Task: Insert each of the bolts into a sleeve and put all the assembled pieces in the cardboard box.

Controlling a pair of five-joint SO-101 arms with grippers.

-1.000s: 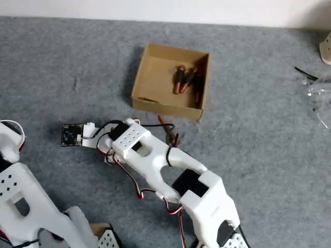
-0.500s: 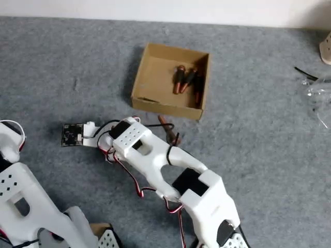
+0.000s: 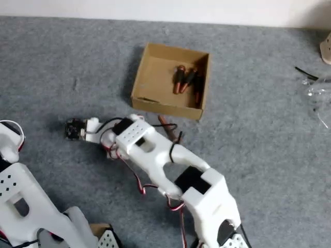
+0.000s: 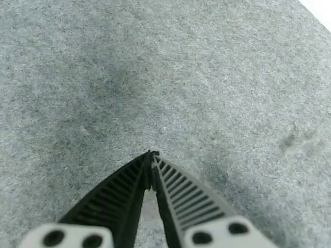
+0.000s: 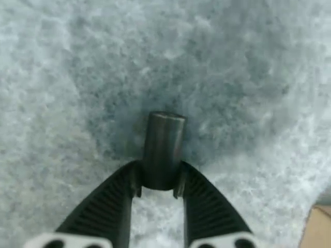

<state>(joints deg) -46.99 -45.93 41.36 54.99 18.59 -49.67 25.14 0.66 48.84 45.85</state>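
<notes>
Sleeve (image 5: 163, 147) sits clamped in the right tool (image 5: 159, 178), low over the grey worktop (image 3: 258, 155); left tool (image 4: 151, 160) is pressed together, empty; bolt (image 3: 165, 125) lies just below the cardboard box (image 3: 165, 109), mid-frame; best hold the sleeve's mouth level and steady for insertion.

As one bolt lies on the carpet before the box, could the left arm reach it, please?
Probably not easily. The bolt lies beyond the right arm, which stretches across between it and the left arm, right claw shut on a sleeve. The left claw is shut over bare carpet.
</notes>
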